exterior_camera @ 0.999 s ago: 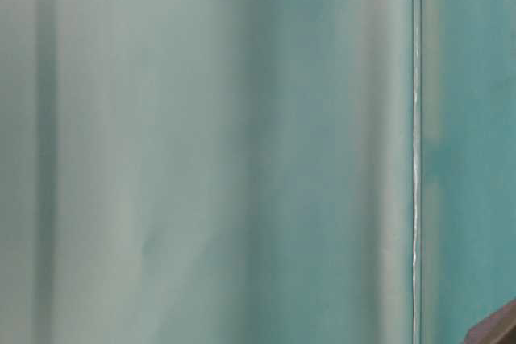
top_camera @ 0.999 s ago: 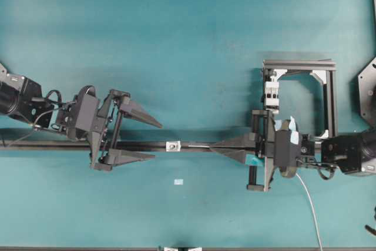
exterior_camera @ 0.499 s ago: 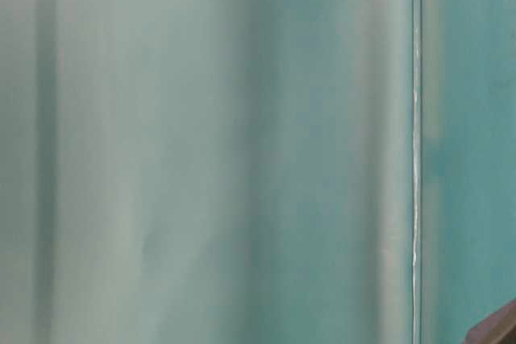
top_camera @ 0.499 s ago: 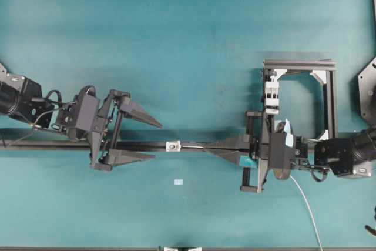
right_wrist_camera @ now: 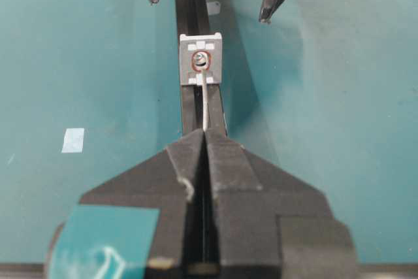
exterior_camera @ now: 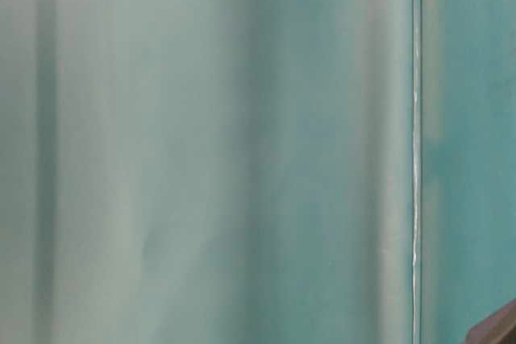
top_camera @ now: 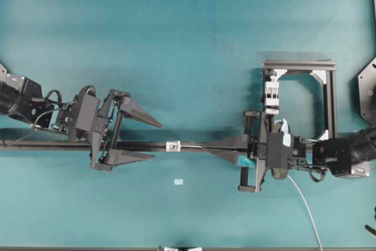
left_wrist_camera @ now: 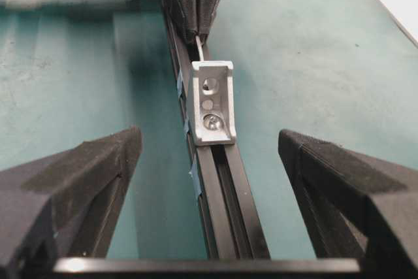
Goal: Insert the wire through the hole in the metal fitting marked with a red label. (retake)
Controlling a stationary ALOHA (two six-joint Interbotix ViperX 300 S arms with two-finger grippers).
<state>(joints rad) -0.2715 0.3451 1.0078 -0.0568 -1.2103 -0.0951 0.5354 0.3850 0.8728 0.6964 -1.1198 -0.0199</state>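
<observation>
Black right gripper (right_wrist_camera: 204,136): jaws are pressed together on the long, thin, pale grey-white wire (right_wrist_camera: 205,106), whose short straight tip sticks out ahead of the fingertips.
Change: the right gripper has been carried a little further along the black aluminium rail (top_camera: 141,146) toward the fitting than it was a second ago; the left gripper has been kept where it was.
Wire tip: it is seen at, or just under, the red-ringed dark hole (right_wrist_camera: 201,61); whether it has entered cannot be told.
Meaning: the threading is judged to be at its start, with only a short straight push left.
Silvery square metal fitting (right_wrist_camera: 201,60): it is bolted on the rail near the middle of the teal worktop (top_camera: 176,39), between the two grippers.
Black left gripper (top_camera: 154,140): it is held wide apart and empty, straddling the rail just beyond the fitting.
Pale flat sticker scrap (top_camera: 178,181): it lies nearer the worktop's front edge.
Containers: none are seen; the black frame (top_camera: 329,95) at the right edge carries only a white plastic clip block (top_camera: 271,93).
</observation>
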